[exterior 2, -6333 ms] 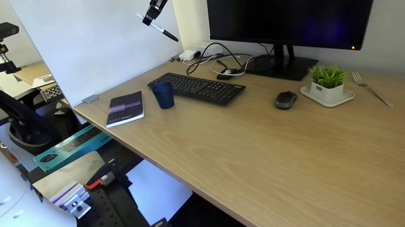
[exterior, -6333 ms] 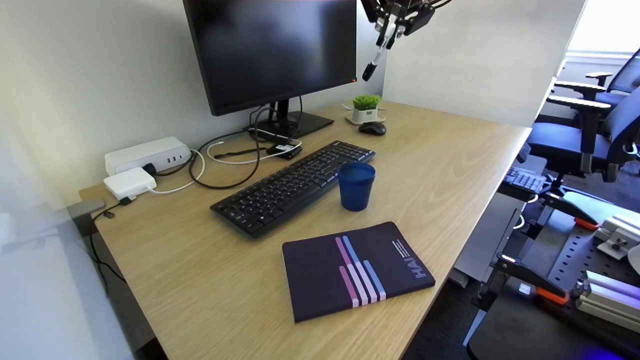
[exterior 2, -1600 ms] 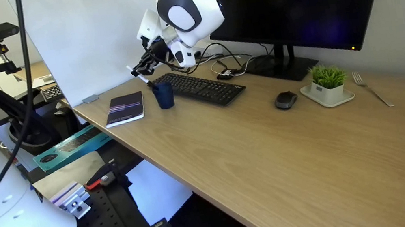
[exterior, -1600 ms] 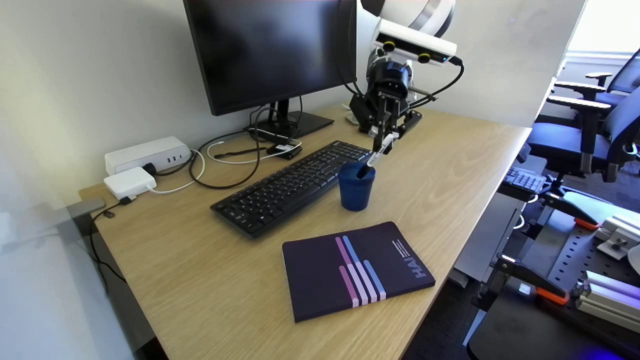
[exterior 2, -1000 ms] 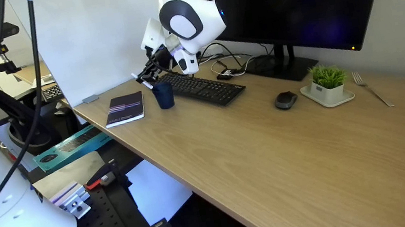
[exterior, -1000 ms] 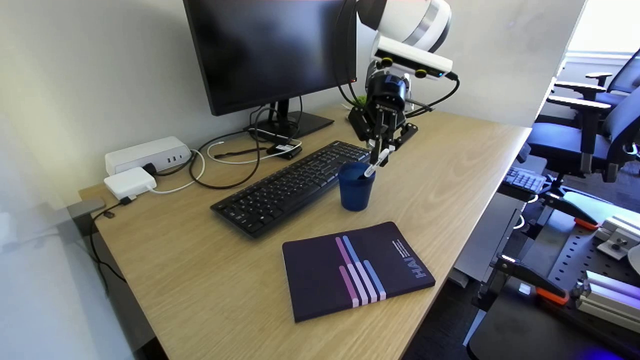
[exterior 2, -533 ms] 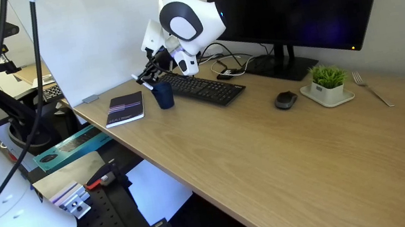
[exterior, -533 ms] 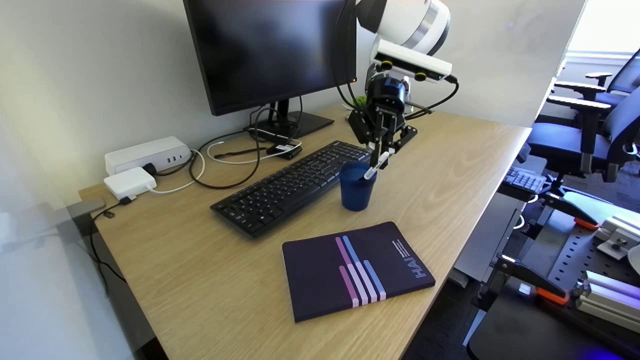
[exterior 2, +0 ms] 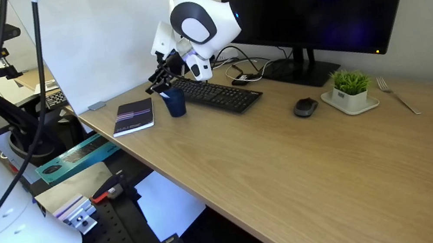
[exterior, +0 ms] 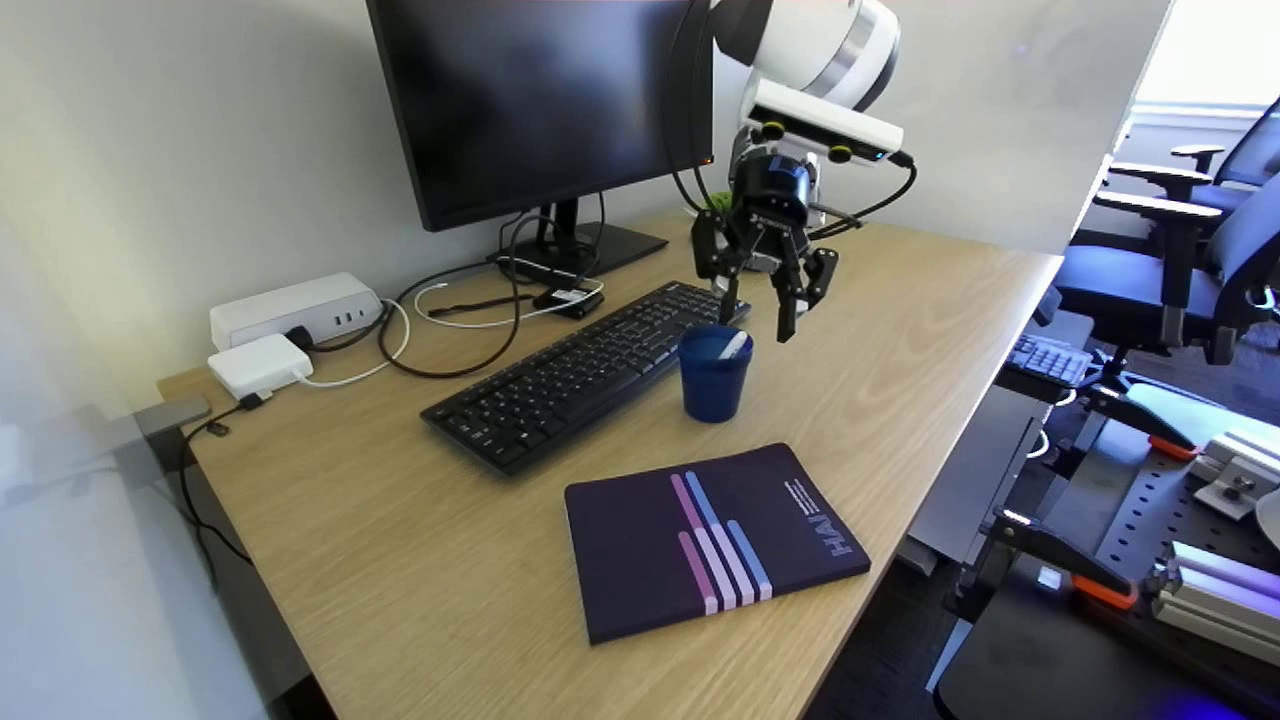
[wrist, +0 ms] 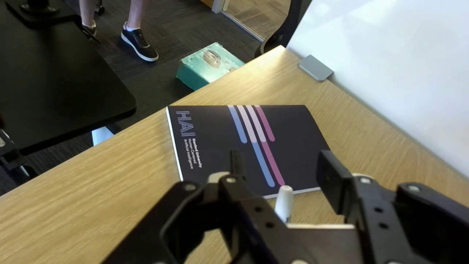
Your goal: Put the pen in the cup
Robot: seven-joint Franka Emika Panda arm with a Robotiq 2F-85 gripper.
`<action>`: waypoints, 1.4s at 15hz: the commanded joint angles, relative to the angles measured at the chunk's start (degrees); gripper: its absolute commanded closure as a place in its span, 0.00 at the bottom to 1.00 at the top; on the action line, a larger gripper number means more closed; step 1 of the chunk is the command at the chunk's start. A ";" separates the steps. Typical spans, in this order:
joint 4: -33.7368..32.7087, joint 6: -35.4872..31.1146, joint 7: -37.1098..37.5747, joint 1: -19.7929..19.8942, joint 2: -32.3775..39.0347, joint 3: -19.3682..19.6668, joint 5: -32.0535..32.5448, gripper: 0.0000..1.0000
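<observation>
The dark blue cup (exterior: 712, 392) stands upright on the desk beside the keyboard; it also shows in an exterior view (exterior 2: 175, 105). The pen (exterior: 735, 345) leans inside the cup, its white end at the rim; its dark end is hidden inside. The white end also shows in an exterior view (exterior 2: 164, 95) and between the open fingers in the wrist view (wrist: 284, 203). My gripper (exterior: 758, 322) is open just above and beside the cup, apart from the pen. The cup is hidden in the wrist view behind the gripper.
A black keyboard (exterior: 590, 375) lies close beside the cup. A dark notebook (exterior: 715, 540) lies in front of it. A monitor (exterior: 560, 100) with cables stands behind. A mouse (exterior 2: 305, 107), a potted plant (exterior 2: 350, 90) and a fork (exterior 2: 398, 95) lie farther along the desk.
My gripper came down to the cup with the pen, whose dark end went inside. Since half a second ago the fingers have opened and the pen has dropped lower into the cup.
</observation>
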State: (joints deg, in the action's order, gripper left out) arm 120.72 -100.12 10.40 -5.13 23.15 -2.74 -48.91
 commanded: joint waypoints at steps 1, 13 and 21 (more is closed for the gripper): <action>-0.35 -1.13 -0.69 -0.39 0.02 -0.01 0.67 0.13; -3.68 -1.23 1.65 0.61 -14.72 2.47 18.62 0.00; 2.96 -2.94 -0.22 1.64 -31.13 1.75 33.97 0.00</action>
State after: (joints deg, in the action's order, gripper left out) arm 118.59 -100.28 11.24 -4.58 -2.74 -0.22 -18.14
